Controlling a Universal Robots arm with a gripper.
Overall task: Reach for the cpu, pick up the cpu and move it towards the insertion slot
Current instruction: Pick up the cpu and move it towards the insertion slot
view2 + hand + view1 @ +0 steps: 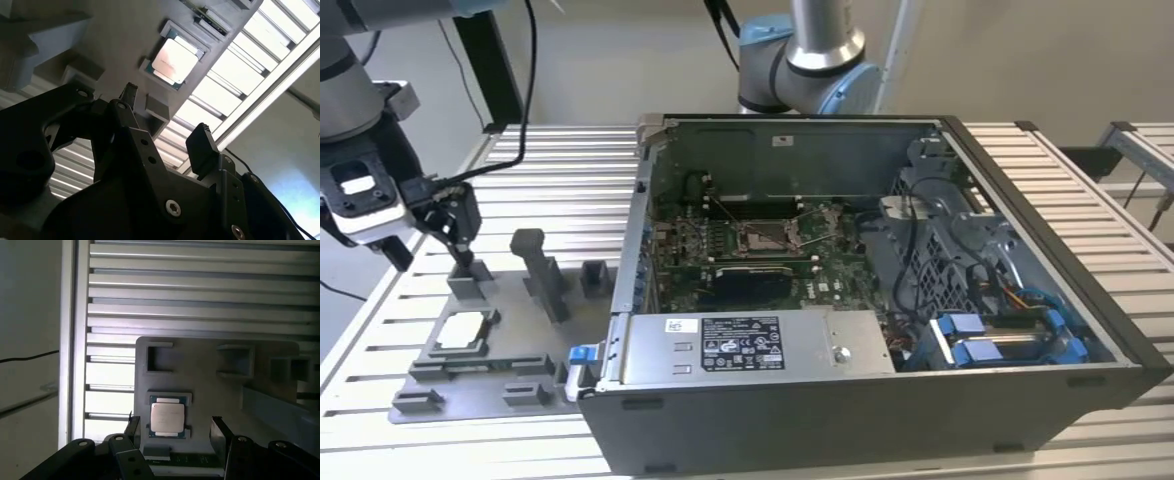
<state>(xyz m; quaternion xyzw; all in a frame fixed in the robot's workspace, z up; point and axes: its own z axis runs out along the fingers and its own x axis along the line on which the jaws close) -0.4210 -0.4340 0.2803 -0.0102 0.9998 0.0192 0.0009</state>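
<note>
Silvery-white on top with a green-blue edge, the small square cpu [167,419] lies flat in a square recess of the grey plastic fixture plate [200,360], which rests on the ribbed aluminium table [190,290]. Your black two-finger gripper [175,432] hangs above the plate, its fingers spread wide and holding nothing. In the first wrist view you see the chip lined up with the gap between the fingers, touching neither. In the exterior view your gripper is at the view's left, well apart from the silver-framed insertion slot [761,237] on the green board inside the open dark computer case [854,430].
</note>
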